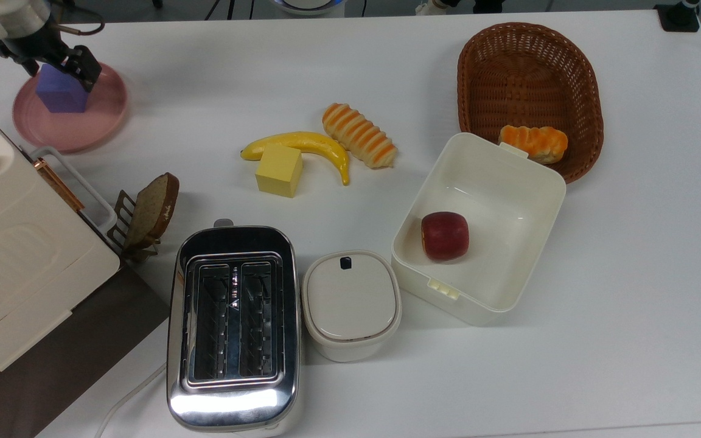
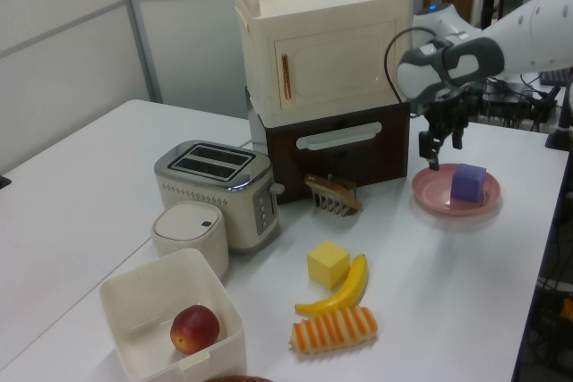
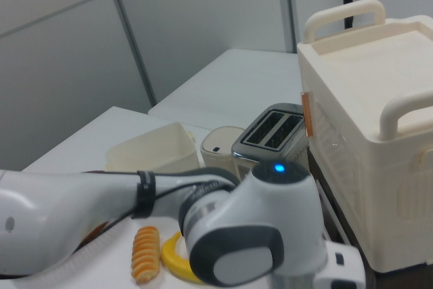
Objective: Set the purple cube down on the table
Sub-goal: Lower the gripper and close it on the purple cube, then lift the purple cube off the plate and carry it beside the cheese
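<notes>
The purple cube [image 1: 60, 95] [image 2: 468, 182] stands on a round pink plate [image 1: 102, 114] [image 2: 437, 196] at the far left of the white table [image 1: 630, 274] [image 2: 81, 176] in the top view. My gripper [image 1: 58, 68] [image 2: 445, 151] hangs open just above the cube. In the top view one dark finger [image 1: 88, 70] shows at the cube's right and the other at its left. In the left view the gripper sits a little left of and above the cube and does not touch it. The arm's grey and white body [image 3: 250, 235] takes up the foreground of the right view.
A cream cabinet [image 1: 10, 255] [image 2: 313, 51] stands beside the plate. A toast rack with bread [image 1: 149, 213], a toaster [image 1: 232, 328], a lidded pot [image 1: 350, 304], a yellow cube [image 1: 279, 170], a banana [image 1: 302, 143], a box holding an apple [image 1: 445, 236] and a basket [image 1: 527, 85] lie further right.
</notes>
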